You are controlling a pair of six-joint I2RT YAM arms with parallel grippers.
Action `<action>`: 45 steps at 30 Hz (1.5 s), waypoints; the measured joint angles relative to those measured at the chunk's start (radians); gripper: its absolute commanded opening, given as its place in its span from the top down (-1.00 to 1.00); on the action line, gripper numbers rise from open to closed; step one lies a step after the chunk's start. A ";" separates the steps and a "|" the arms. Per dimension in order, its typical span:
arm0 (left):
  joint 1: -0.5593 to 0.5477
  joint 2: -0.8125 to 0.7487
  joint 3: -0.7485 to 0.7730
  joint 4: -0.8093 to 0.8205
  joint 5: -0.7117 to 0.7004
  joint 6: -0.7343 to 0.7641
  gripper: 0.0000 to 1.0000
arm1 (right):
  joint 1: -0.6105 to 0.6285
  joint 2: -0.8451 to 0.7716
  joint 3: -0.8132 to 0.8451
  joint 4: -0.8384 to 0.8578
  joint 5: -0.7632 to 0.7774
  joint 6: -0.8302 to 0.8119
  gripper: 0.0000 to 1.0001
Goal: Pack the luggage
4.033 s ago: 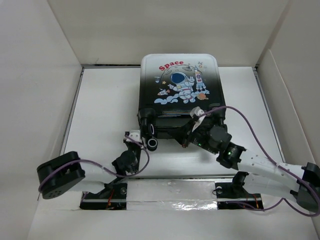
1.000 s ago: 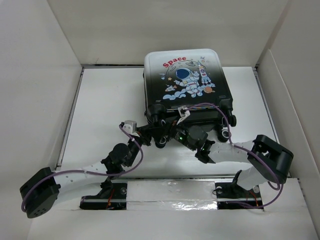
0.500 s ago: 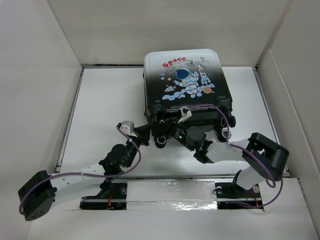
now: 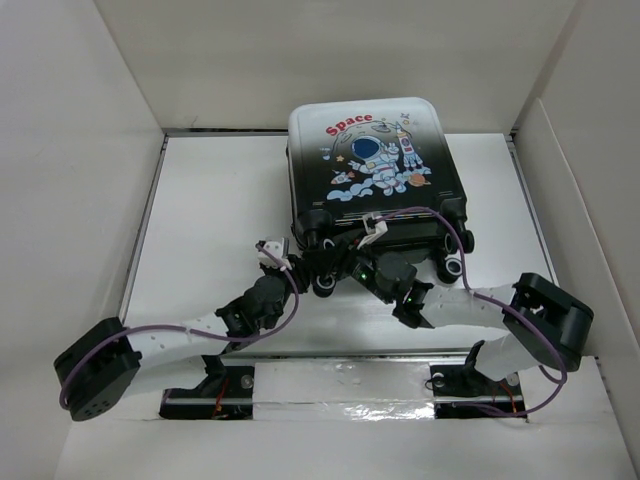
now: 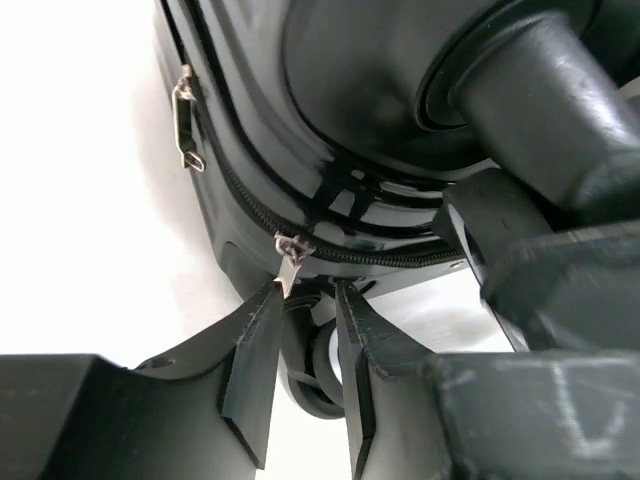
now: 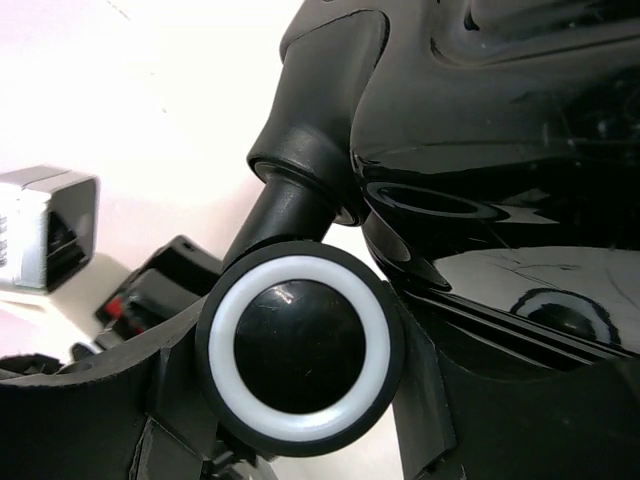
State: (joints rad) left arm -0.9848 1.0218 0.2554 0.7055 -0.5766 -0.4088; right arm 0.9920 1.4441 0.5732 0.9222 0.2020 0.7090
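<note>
The luggage (image 4: 365, 150) lies shut and flat at the back middle of the table, astronaut print up, wheels toward me. My right gripper (image 4: 328, 272) is shut on its near-left wheel (image 6: 300, 350), a black disc with a white ring, with a finger on each side (image 6: 300, 375). My left gripper (image 4: 290, 265) is at the same corner, just left of the right one. Its jaws (image 5: 308, 292) stand a little open below the zipper line. A metal zipper pull (image 5: 290, 262) touches the tip of the left finger without being pinched. A second pull (image 5: 185, 115) hangs farther along the zipper.
The near-right wheel (image 4: 452, 265) juts out beside the right arm's purple cable. White walls (image 4: 80, 180) box the table in on the left, back and right. A taped strip (image 4: 340, 410) runs along the near edge by the arm bases.
My left gripper has moved forward and right to the luggage's corner and opened slightly. The right gripper has opened around the wheel and stayed there. The luggage has not shifted in the last second.
</note>
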 measured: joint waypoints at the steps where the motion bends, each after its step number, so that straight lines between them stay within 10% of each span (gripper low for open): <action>1: 0.000 0.025 0.011 0.000 0.000 0.000 0.48 | 0.002 -0.003 0.000 -0.006 0.001 -0.008 0.84; 16: 0.054 0.201 0.067 0.103 0.048 0.031 1.00 | -0.009 -0.024 0.000 -0.034 0.016 -0.060 0.85; 37: 0.142 0.115 0.051 0.088 -0.095 0.074 1.00 | -0.006 -0.253 -0.108 -0.187 -0.018 -0.141 1.00; 45: 0.061 0.060 0.002 0.109 0.136 0.106 1.00 | -0.001 -0.325 -0.122 -0.271 -0.025 -0.169 1.00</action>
State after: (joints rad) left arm -0.9234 1.0817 0.2573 0.8146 -0.4408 -0.3023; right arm 0.9909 1.1194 0.4515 0.6514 0.1768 0.5404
